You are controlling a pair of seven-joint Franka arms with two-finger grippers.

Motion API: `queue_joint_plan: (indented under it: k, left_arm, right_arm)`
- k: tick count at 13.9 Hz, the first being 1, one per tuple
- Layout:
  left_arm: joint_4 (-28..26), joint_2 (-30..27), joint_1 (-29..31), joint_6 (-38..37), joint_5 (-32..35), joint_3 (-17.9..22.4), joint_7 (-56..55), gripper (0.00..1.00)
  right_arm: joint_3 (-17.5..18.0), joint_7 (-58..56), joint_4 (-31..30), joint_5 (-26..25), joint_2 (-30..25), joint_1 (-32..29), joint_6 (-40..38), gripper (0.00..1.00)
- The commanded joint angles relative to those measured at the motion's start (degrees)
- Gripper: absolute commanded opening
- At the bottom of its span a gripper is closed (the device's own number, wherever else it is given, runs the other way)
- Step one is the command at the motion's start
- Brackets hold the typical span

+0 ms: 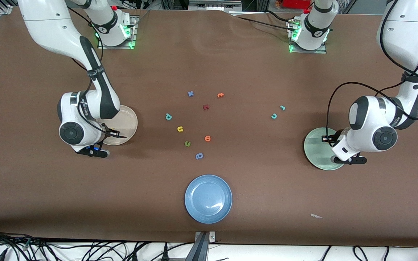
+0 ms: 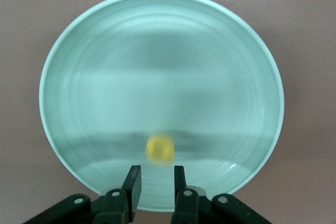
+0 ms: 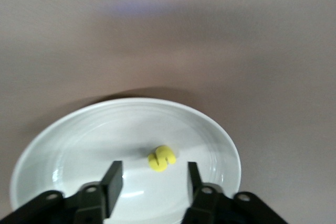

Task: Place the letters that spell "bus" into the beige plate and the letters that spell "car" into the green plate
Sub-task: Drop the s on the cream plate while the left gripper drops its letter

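A yellow s (image 3: pixel 161 159) lies in the beige plate (image 1: pixel 131 121), seen in the right wrist view between and just ahead of the right gripper's fingers. The right gripper (image 3: pixel 152 181) hovers over this plate with its jaws apart and nothing between them. The beige plate sits at the right arm's end of the table.

A yellow letter (image 2: pixel 159 148), blurred in the left wrist view, sits in the green plate (image 1: pixel 312 145); its shape cannot be read. The left gripper (image 2: pixel 157 182) hovers over the green plate, jaws parted by a narrow gap, free of the yellow piece ahead of them. The green plate sits at the left arm's end of the table.

The other task letters lie on the brown table (image 1: pixel 209 65), between the two plates. The teal b (image 1: pixel 168 116) and the yellow u (image 1: pixel 180 129) lie near each other toward the beige plate. The teal c (image 1: pixel 274 116) and the small teal r (image 1: pixel 282 107) lie close together toward the green plate.

Other loose letters lie at mid-table: a blue x (image 1: pixel 190 94), an orange letter (image 1: pixel 220 95), a dark red letter (image 1: pixel 205 107), a second orange letter (image 1: pixel 207 138), a green u (image 1: pixel 187 144) and a periwinkle looped letter (image 1: pixel 199 156). A blue plate (image 1: pixel 208 198) sits nearer the front camera than all the letters.
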Motion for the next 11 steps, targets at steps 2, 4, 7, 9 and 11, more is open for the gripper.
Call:
queue_joint_plan:
  k: [2, 4, 7, 9, 11]
  left_arm:
    - [1.45, -0.16, 0.11, -0.49, 0.79, -0.2, 0.6, 0.89]
    - [1.27, -1.12, -0.32, -0.93, 0.52, -0.81, -1.4, 0.99]
    - [0.48, -1.48, -0.41, -1.02, -0.97, -5.37, -11.32, 0.99]
    - [-0.48, -1.74, -0.41, -1.02, -3.16, -8.62, -14.76, 0.99]
    - [-2.59, -2.44, -0.5, -0.67, -3.26, -12.14, -19.24, 0.9]
  right_arm:
    - [2.13, 3.57, -0.75, 2.9, -4.4, 0.68, 0.13, 0.99]
    - [6.17, 7.98, 0.22, 3.27, -4.4, 0.86, 0.65, 0.98]
    - [11.62, 8.26, 2.94, 3.35, -3.87, 0.86, 1.7, 0.96]
    - [14.09, 10.53, 3.3, 3.35, -2.3, 2.96, 6.17, 0.87]
    - [14.28, 11.68, 4.43, 2.57, -0.01, 7.34, 9.78, 0.78]
